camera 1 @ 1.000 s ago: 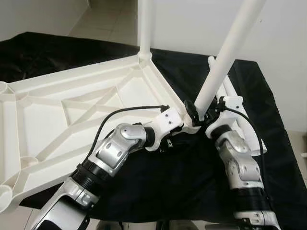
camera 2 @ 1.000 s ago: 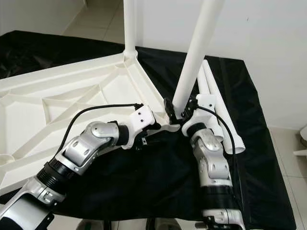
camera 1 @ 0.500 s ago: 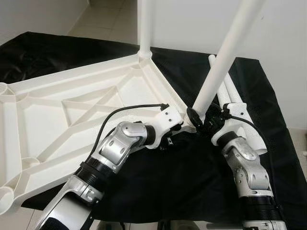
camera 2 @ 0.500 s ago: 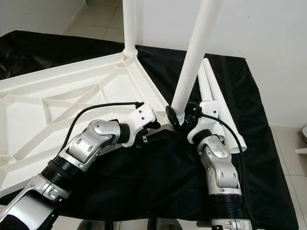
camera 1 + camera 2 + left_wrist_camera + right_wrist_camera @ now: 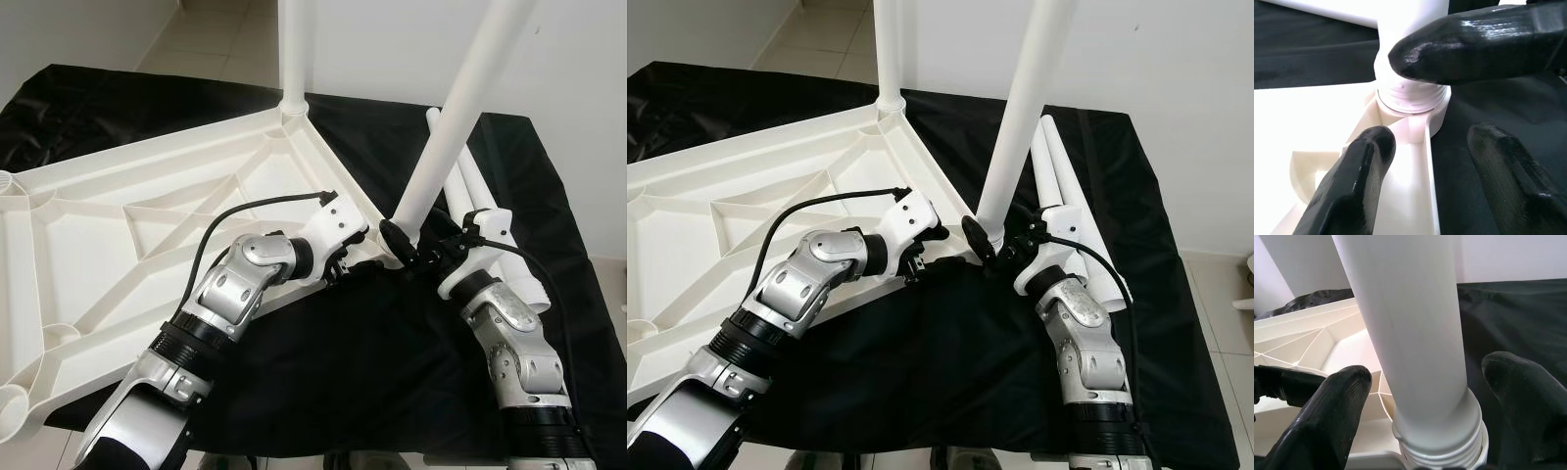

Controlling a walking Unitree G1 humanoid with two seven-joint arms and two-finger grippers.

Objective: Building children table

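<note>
An upturned white plastic tabletop, its ribbed underside facing up, lies on a desk covered with black cloth. A white plastic leg tube stands upright in the far corner socket of the tabletop. A second white plastic leg tube rises tilted from the near right corner socket, its threaded base seated in the socket ring, as the left wrist view shows. The left end effector sits at this corner, against the tabletop's edge just beside the socket; in the left wrist view its black fingers are spread, one lying over the white rib of the tabletop and one over the black cloth, while a further black fingertip stands in front of the base of the tube just above the threads. The right end effector is at the base of the tilted tube; in the right wrist view its two black fingers stand on either side of the tube just above the threads, spread about it, and whether they press on the tube cannot be told. Two spare white leg tubes lie side by side on the black cloth, just beyond the right arm and right of the tilted tube.
</note>
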